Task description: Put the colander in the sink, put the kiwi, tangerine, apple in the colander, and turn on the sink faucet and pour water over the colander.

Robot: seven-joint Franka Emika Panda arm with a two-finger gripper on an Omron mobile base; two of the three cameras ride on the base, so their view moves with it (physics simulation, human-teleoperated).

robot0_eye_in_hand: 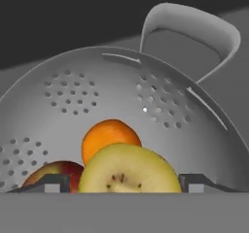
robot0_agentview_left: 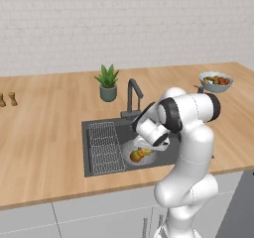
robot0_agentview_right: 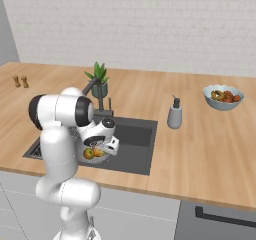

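Right now your hand (robot0_eye_in_hand: 121, 182) hangs low inside the colander (robot0_eye_in_hand: 63, 91), with its two dark fingertips (robot0_eye_in_hand: 53, 182) standing wide to either side of the kiwi (robot0_eye_in_hand: 129, 171), which fills the space between them, so read the kiwi as still held. The kiwi lies cut face toward the camera, with the tangerine (robot0_eye_in_hand: 109, 136) just behind it and the apple (robot0_eye_in_hand: 58, 173) beside it toward the left of the hand view, those two resting in the colander and the kiwi still up between the fingertips. One loop handle (robot0_eye_in_hand: 192, 33) rises behind the far rim. From the base views, the colander (robot0_agentview_left: 144, 158) sits in the sink (robot0_agentview_left: 94, 133), next to the wire rack (robot0_agentview_left: 105, 148), and the sink faucet (robot0_agentview_left: 133, 95) stands at the back edge of the basin, just behind your wrist. A potted plant (robot0_agentview_left: 108, 83) sits on the table (robot0_agentview_left: 44, 123) beyond it, a soap bottle (robot0_agentview_right: 174, 115) stands right of the basin, and a pale fruit bowl (robot0_agentview_right: 223, 97) lies well apart to the right. By that layout, the fruit-loading step looks nearly finished, and letting go of the kiwi, then water, is what remains. Open the fingers to let the kiwi go first, then lift the hand straight up clear of the rim and bring it to the faucet's side lever, which is too small here to place exactly.
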